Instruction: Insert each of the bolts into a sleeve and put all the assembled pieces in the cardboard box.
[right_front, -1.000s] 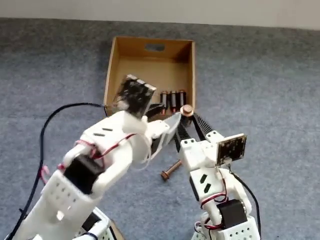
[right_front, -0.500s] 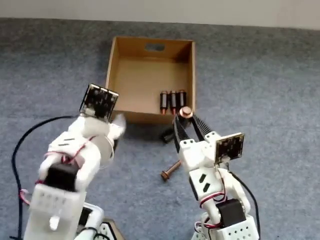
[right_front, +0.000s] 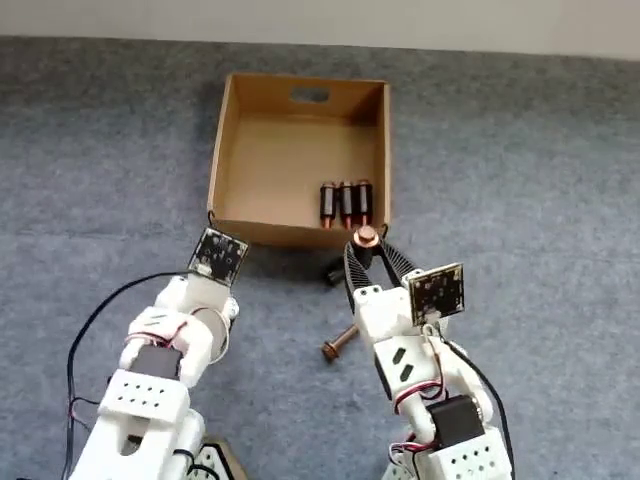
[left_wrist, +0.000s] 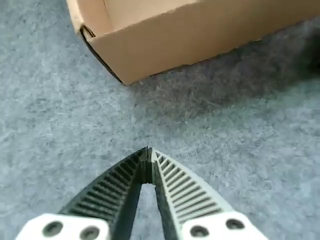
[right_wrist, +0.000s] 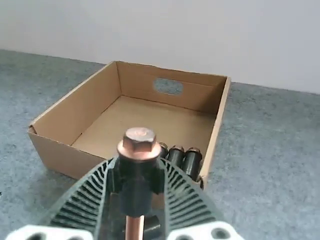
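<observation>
Right gripper (right_wrist: 137, 169) clamped on bolt (right_wrist: 138, 142), head up, beside cardboard box (right_front: 262, 234) wall: probably staged for drop-in. Left gripper (left_wrist: 149, 155) pinched closed, empty.

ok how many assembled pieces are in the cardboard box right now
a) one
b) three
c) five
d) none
b: three assembled pieces lie side by side on the floor of the cardboard box, close to its near right corner.
</observation>
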